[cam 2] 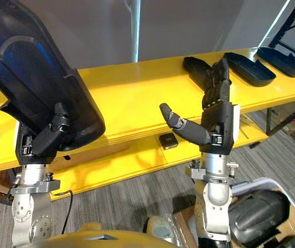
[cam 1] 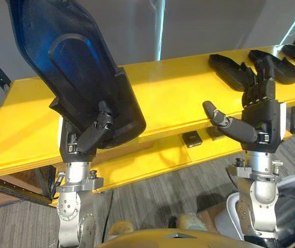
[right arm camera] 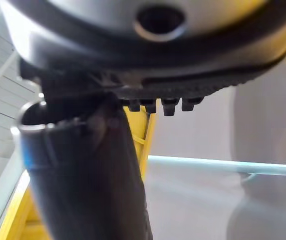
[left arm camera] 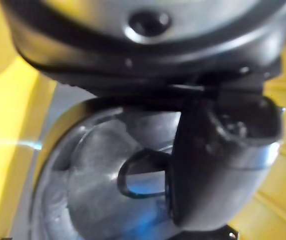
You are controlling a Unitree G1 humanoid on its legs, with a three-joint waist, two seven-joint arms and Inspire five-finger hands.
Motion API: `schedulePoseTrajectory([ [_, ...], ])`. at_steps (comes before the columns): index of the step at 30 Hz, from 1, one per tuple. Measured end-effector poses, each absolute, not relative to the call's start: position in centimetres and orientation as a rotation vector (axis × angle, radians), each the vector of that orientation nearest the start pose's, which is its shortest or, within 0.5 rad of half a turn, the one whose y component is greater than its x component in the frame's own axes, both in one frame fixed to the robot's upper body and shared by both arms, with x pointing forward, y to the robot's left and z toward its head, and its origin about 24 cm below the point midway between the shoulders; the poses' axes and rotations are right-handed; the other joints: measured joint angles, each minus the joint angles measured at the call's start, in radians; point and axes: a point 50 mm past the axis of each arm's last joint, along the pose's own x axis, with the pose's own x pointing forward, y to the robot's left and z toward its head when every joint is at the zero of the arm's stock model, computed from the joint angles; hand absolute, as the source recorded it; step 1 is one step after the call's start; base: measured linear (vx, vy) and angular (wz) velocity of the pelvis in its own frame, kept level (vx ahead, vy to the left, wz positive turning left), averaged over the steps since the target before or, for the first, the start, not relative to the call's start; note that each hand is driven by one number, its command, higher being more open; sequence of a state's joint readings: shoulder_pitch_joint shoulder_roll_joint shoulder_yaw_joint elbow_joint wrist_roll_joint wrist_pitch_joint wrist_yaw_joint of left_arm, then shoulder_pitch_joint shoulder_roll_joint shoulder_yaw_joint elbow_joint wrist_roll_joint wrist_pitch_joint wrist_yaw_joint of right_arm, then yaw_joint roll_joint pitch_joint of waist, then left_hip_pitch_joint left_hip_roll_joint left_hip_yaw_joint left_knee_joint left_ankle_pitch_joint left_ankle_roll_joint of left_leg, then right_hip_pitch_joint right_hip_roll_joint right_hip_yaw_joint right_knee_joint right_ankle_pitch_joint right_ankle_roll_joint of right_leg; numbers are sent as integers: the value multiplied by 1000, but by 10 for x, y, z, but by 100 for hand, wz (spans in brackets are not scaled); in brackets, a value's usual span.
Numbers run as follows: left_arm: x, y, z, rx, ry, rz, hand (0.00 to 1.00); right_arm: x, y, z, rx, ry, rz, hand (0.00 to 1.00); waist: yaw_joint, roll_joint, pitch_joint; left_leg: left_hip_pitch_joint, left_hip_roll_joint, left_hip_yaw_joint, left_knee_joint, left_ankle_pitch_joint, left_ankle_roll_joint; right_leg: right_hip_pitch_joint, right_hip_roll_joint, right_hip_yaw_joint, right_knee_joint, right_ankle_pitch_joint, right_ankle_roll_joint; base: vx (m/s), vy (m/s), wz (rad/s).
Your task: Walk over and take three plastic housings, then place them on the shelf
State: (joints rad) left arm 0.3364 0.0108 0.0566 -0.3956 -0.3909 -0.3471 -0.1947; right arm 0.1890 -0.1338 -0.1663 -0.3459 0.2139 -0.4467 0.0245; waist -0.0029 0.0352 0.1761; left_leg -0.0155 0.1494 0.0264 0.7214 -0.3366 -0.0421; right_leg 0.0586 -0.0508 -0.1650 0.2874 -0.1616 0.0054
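Left eye view: a big black housing [cam 1: 80,62] tilts up. The left hand [cam 1: 85,137] is clamped on it. The right hand [cam 1: 261,116] is spread wide, empty.

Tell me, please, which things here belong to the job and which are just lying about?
Job: plastic housing in the left hand; three more housings on the yellow shelf; open right hand.
Lying about: small black box on the lower shelf board.

We see a dark left hand [cam 1: 88,138] and a dark right hand [cam 1: 261,118] on silver-grey, bolted cylindrical wrists
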Motion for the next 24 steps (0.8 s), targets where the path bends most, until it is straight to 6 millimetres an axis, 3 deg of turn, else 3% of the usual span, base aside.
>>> schedulePoseTrajectory([
  [2,182,179,98,-273,-478,-54,0,192,-223,130,-40,-644,-178,100,-8,4,-4,-5,-3,47,-165,-7,-1,35,-24,-16,-29,9,15,145,0,17],
  [4,192,168,103,-280,-506,-136,0,192,-235,123,-65,-607,-227,100,-27,13,-10,17,-32,84,-352,133,-19,31,-61,-5,-18,-3,42,110,130,3],
  [6,201,162,108,-269,-523,-190,0,192,-237,118,-67,-570,-244,100,-38,10,-14,38,-66,110,-414,159,-2,26,-90,17,-29,9,61,106,152,-18],
  [9,214,152,112,-253,-497,-275,0,194,-237,114,-58,-529,-245,100,-61,-2,-12,62,-87,151,-467,172,9,29,-103,53,-85,43,84,78,153,-28],
  [16,229,131,100,-192,-331,-367,0,182,-236,95,-41,-431,-248,100,-110,-19,-11,109,-91,241,-541,180,18,33,-98,130,-176,111,83,22,74,-37],
  [24,279,133,84,-133,-137,-165,0,176,-234,84,-55,-352,-176,100,-185,-26,-14,134,-104,325,-592,191,26,7,-93,209,-205,139,99,-51,41,-31],
])
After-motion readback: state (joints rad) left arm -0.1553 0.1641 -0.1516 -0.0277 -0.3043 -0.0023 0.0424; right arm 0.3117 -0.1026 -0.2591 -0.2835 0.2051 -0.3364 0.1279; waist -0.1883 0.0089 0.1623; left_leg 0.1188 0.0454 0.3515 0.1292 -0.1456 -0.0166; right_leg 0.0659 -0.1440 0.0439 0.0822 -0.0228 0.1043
